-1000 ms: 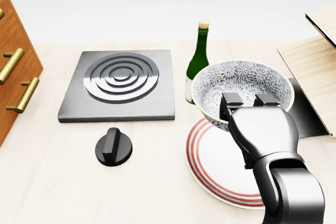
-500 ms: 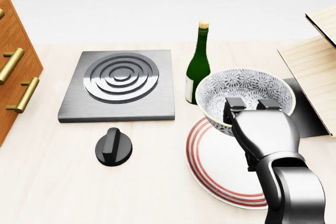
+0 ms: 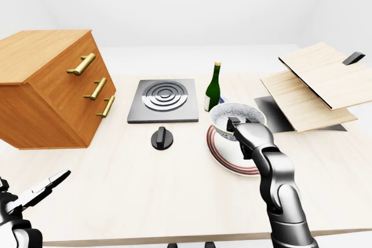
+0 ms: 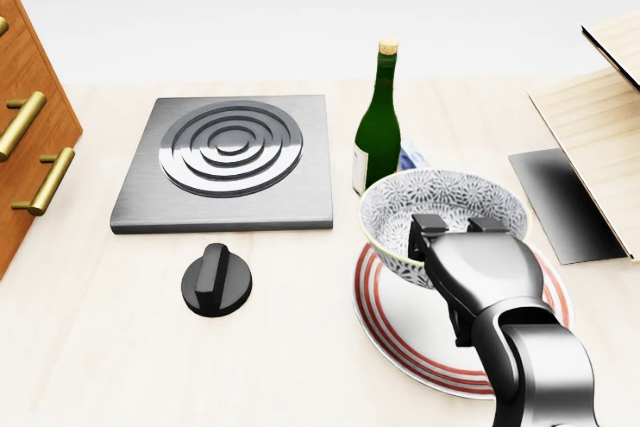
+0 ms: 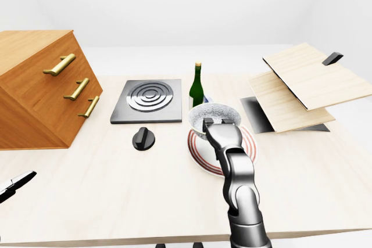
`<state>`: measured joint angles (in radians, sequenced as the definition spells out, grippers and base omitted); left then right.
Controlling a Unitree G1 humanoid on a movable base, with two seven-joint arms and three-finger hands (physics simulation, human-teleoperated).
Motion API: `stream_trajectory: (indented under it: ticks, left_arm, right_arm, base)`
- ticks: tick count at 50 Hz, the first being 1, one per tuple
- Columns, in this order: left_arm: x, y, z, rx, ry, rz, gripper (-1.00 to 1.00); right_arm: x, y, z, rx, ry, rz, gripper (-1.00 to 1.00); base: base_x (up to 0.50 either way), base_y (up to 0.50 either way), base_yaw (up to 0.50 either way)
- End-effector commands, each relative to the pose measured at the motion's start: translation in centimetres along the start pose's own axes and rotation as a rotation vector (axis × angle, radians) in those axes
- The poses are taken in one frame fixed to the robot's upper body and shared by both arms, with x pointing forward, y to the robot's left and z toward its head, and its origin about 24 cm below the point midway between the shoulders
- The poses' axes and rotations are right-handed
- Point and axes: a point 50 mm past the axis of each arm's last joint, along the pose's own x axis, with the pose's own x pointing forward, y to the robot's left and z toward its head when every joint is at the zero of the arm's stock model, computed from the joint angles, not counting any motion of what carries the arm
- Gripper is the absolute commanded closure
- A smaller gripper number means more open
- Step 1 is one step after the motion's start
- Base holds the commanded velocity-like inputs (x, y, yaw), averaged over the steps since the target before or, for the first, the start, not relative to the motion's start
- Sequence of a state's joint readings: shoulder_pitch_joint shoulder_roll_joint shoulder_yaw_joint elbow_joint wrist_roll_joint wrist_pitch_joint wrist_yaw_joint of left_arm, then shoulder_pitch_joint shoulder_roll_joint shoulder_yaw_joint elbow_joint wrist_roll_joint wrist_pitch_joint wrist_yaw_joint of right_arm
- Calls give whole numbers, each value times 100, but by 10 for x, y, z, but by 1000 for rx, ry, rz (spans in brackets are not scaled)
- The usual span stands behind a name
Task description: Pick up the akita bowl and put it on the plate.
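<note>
**Over the plate, a bowl pinched by its rim**

On the right half of the left-eye view, my right hand [image 3: 251,137] rises from the bottom edge and is clamped on the bowl [image 3: 229,113]. The bowl sits over the top-left part of the red-ringed plate [image 3: 224,159]. The green bottle [image 3: 214,88] stands just beside the bowl's upper-left side. I judge that is why the grip is on the opposite rim, where the hand has room. My left hand [image 3: 36,191] shows at the bottom-left corner, fingers spread and holding nothing (it has no part in this step, as far as I can judge).

Down in the head view the grip reads best. Two dark fingers [image 4: 432,225] hook over the bowl's lower rim into the patterned inside, with the palm against the outer wall. A rim pinch suits a bowl too wide for the hand to span. Whether the bowl's foot touches the plate I cannot tell, since the hand hides it. The hob [image 4: 230,162] and its knob [image 4: 217,280] lie well apart at the left.

Across the right-eye view, the bowl overlaps the plate's top-left edge rather than its centre. I'd judge a small shift toward the view's bottom right is wanted before letting go. The drawer chest [image 5: 40,100] and the slanted boards [image 5: 302,85] are well clear of the action.
</note>
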<state>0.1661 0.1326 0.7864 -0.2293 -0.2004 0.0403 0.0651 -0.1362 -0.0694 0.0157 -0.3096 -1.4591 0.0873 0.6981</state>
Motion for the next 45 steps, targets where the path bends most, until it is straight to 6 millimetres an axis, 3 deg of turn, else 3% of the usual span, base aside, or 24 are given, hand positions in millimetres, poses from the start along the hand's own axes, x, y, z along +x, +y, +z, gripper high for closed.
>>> stream_trajectory:
  ticks: [1, 20, 45]
  left_arm:
    - [0, 0, 0, 0, 0, 1, -100]
    - [0, 1, 2, -1, -1, 3, -100]
    - [0, 0, -1, -1, -1, 2, -100]
  right_arm:
    - [1, 8, -4, -1, 12, 36, 100]
    - [-1, -7, -14, -19, 47, -24, 100]
    - [12, -2, -16, -13, 42, 25, 100]
  base:
    - [0, 0, 0]
    - [0, 0, 0]
    - [0, 0, 0]
